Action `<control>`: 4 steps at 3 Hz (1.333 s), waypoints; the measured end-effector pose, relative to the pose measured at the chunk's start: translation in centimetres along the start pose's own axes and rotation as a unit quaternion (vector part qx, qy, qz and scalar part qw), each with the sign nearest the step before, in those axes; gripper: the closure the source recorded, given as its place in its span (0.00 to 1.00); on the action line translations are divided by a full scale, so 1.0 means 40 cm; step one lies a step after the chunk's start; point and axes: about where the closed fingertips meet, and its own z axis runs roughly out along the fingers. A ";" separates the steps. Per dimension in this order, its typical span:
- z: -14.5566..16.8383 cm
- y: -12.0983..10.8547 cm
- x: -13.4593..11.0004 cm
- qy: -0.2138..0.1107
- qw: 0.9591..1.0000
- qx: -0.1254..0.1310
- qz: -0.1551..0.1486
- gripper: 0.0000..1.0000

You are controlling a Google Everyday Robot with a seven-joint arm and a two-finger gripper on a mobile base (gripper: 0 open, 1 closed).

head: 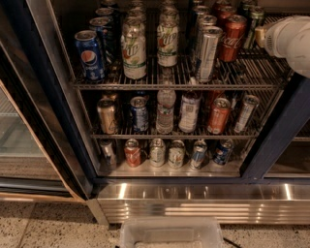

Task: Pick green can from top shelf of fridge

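Gripper (262,37) opening: cannot tell. It hangs right of the red can (232,31), beside the green can (255,19), which stands just behind-right of the red can on the top shelf (160,86). A sideways nudge could tip the slim green can against the red can.

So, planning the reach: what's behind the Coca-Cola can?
Another red can stands behind the Coca-Cola can; anything deeper is covered. The gripper sits to its right, by the green can.
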 end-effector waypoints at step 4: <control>0.000 0.000 -0.001 0.000 1.000 0.000 0.000 0.84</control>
